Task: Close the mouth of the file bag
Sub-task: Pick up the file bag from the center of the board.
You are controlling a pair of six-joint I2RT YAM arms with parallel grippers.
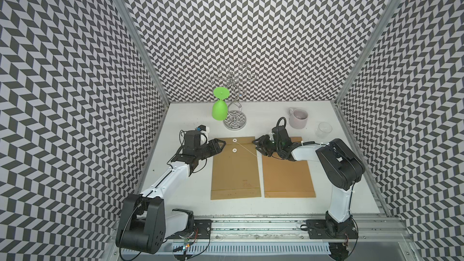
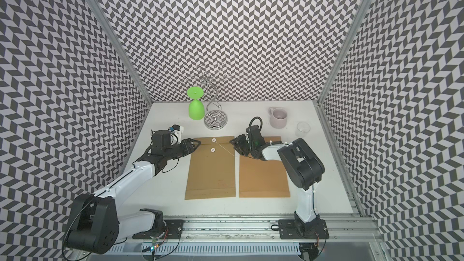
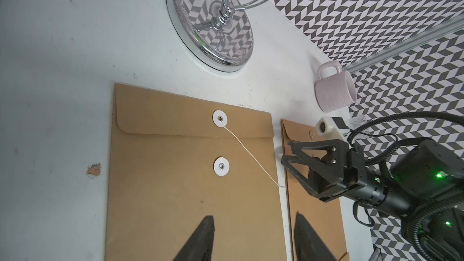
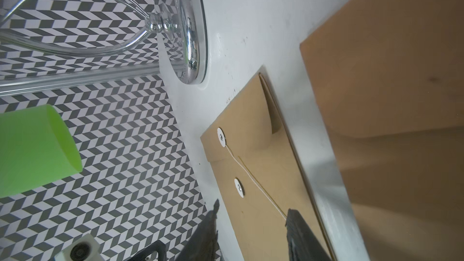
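Nearest us, both arm bases sit on the aluminium rail [image 1: 251,224] at the table's [image 1: 276,207] front edge.

Beyond it, two brown envelopes lie flat side by side, not touching. The file bag [image 1: 236,169] is on the left and the second bag [image 1: 287,174] on the right.

- Left gripper [image 1: 222,146]: it sits over the file bag's left edge near the top. In the wrist view the jaws stand partly apart with nothing between them.
- Right gripper [image 1: 256,146]: it sits over the gap between the bags, level with the fastening. The jaws are partly apart and turned sideways.
- File bag flap [image 3: 175,114]: folded down.
- Upper disc [image 1: 234,140]: on the flap.
- Lower disc [image 1: 235,150]: on the body of the bag, just below the upper one.
- String [image 3: 251,156]: it runs from the upper disc diagonally to the bag's right edge, unwound, missing the lower disc. Its free end reaches one right fingertip [image 4: 292,215]. We cannot tell whether it touches, and it does not look pinched.

At the back:
- Chrome stand [image 1: 235,121]: just behind the file bag.
- Green goblet [image 1: 220,112]: hangs upside down from the stand.
- Pale mug [image 1: 298,119]: upright, behind the right gripper.
- Clear glass [image 1: 324,129]: to the right of the mug.
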